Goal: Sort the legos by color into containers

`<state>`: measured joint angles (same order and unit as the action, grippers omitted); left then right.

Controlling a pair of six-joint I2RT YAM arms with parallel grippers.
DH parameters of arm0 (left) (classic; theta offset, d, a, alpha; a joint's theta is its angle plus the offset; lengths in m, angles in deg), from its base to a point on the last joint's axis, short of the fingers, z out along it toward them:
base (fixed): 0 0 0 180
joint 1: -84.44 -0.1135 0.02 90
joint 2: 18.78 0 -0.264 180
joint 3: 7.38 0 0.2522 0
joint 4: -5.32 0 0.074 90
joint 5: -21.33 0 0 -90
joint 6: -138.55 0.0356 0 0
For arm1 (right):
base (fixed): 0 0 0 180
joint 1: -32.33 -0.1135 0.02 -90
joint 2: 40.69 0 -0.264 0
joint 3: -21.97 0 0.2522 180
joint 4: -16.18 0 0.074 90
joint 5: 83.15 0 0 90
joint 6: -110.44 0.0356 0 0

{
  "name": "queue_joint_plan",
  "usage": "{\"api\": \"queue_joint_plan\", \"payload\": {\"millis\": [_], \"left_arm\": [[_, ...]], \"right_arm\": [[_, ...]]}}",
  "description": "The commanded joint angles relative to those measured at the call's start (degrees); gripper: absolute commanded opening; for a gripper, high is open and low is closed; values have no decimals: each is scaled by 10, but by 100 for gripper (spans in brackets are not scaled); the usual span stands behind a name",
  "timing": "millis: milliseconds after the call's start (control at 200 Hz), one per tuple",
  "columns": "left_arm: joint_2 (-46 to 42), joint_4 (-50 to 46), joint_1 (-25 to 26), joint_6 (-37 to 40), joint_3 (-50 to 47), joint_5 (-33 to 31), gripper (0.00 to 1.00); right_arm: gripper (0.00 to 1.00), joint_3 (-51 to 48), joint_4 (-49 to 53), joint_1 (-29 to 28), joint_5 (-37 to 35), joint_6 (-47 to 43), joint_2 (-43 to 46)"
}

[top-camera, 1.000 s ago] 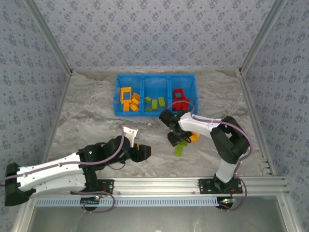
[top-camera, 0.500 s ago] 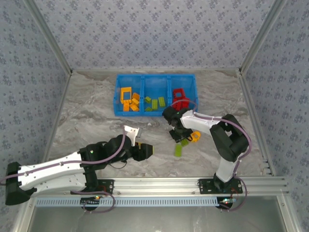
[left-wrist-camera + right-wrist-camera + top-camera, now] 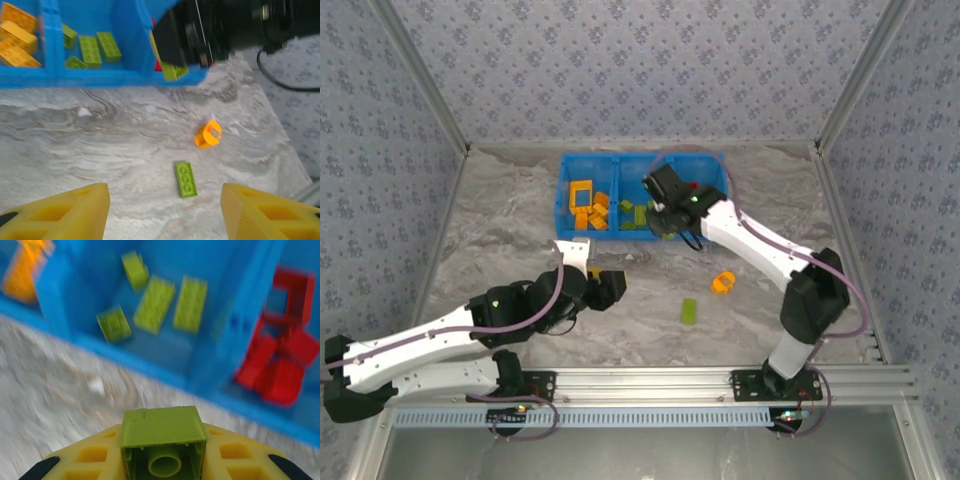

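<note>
A green brick (image 3: 163, 432) is clamped in the right claw (image 3: 163, 460), its hollow underside turned to the wrist camera; the yellow fingers (image 3: 85, 460) are cut off by the lower edge. Beyond it the bin (image 3: 150, 371) is seen through heavy blur: green bricks (image 3: 155, 302) in the middle compartment, red bricks (image 3: 280, 365) in the right one, and only a smear of orange bricks (image 3: 22, 267) at the left edge. From above, the right claw (image 3: 666, 218) is placed at the front wall of the bin (image 3: 563, 205) by the middle compartment, so the held brick is hidden beneath it and parts of the green and red contents are covered. Whether the brick hangs over a compartment or over the tabletop (image 3: 500, 230) cannot be told. In the left wrist view the right claw is reduced to a dark, blurred mass against the bin, with a corner of the green brick (image 3: 173, 71) showing under it. The left claw (image 3: 162, 200) is held apart with nothing between its fingers (image 3: 65, 212), which are cropped at the bottom. From above it is seen well above the tabletop, well short of the bin. Two pieces lie loose on the tabletop, near each other: a flat green brick (image 3: 185, 179) and an orange piece (image 3: 208, 135) whose shape is hard to make out.
</note>
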<state>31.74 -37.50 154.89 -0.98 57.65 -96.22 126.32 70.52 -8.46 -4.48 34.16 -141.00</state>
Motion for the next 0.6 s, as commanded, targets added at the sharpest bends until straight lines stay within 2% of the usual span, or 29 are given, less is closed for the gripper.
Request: {"api": "queue_joint_plan", "payload": {"millis": [0,80,240,515,595], "left_arm": [[31,-28,-9,17,28,-67,61],[61,-10,-24,30,40,-55,61],[96,37,-89,40,49,52,61],[132,58,-112,75,73,79,61],[145,56,-112,79,81,89,61]], "right_arm": [[29,70,-20,11,-7,9,-86],[29,115,-58,30,11,21,-135],[31,175,-152,58,55,34,-210],[32,197,-264,95,102,81,-299],[33,220,-253,99,101,82,-325]]}}
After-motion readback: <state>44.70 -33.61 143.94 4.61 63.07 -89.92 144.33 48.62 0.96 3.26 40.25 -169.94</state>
